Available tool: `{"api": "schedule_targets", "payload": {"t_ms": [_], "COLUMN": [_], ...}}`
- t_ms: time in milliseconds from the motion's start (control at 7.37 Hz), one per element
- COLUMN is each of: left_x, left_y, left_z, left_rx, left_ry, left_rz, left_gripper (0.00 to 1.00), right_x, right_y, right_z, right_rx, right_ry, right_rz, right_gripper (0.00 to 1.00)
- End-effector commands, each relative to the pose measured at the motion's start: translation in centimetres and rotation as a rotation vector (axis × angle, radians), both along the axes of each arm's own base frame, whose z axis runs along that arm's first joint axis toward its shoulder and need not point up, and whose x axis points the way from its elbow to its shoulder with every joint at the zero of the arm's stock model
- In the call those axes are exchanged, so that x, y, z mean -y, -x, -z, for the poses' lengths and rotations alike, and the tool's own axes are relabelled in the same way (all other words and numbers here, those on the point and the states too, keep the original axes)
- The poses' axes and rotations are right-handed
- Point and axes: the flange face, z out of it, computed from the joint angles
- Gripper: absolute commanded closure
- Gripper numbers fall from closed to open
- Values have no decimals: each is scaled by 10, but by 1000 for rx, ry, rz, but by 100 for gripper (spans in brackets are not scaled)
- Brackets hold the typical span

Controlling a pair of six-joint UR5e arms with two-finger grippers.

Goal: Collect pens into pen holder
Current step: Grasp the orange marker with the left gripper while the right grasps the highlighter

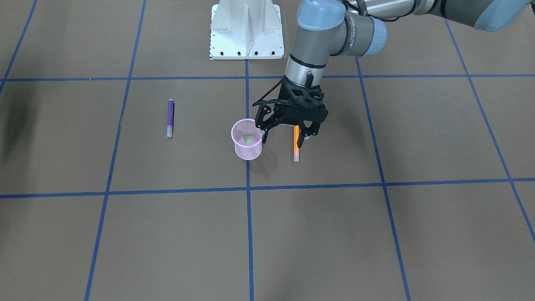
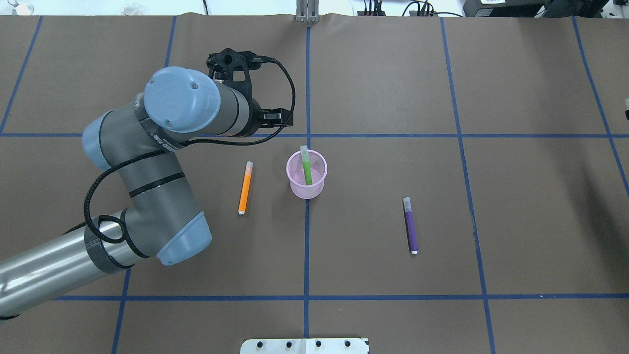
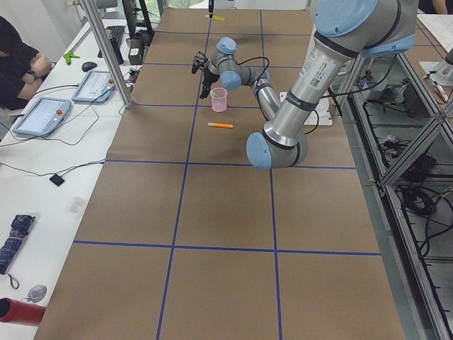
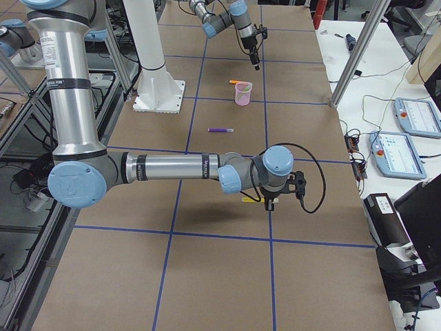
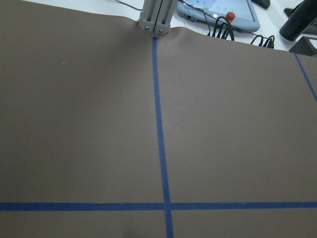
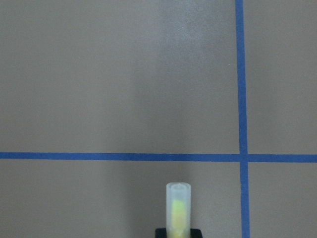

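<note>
Orange pen [image 1: 296,150], centre frame: the released left gripper [image 1: 285,136] should straddle its shaft, avoiding the pen holder [image 1: 247,153]; right gripper [image 4: 268,204] holds a pen.

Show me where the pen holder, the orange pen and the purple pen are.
pen holder [image 2: 288,169]: overhead exterior view, left side of rim.
orange pen [image 2: 244,189]: overhead exterior view, middle of barrel.
purple pen [image 2: 411,230]: overhead exterior view, middle of barrel.
</note>
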Motion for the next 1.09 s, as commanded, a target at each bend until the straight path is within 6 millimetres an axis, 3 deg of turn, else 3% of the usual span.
{"api": "schedule_targets", "payload": {"t_ms": [0, 543, 950], "left_x": [5, 17, 20], "left_y": [9, -30, -57], "left_z": [-20, -85, -105], "left_rx": [41, 141, 168], "left_ry": [74, 179, 228], "left_rz": [-136, -167, -207], "left_gripper": [5, 5, 9], "right_x": [-3, -5, 1], "right_y": [5, 44, 61], "right_z": [32, 81, 94], "right_rx": [28, 49, 52], "right_ry": [0, 34, 29], "right_rz": [1, -3, 12], "right_gripper": [100, 100, 100]}}
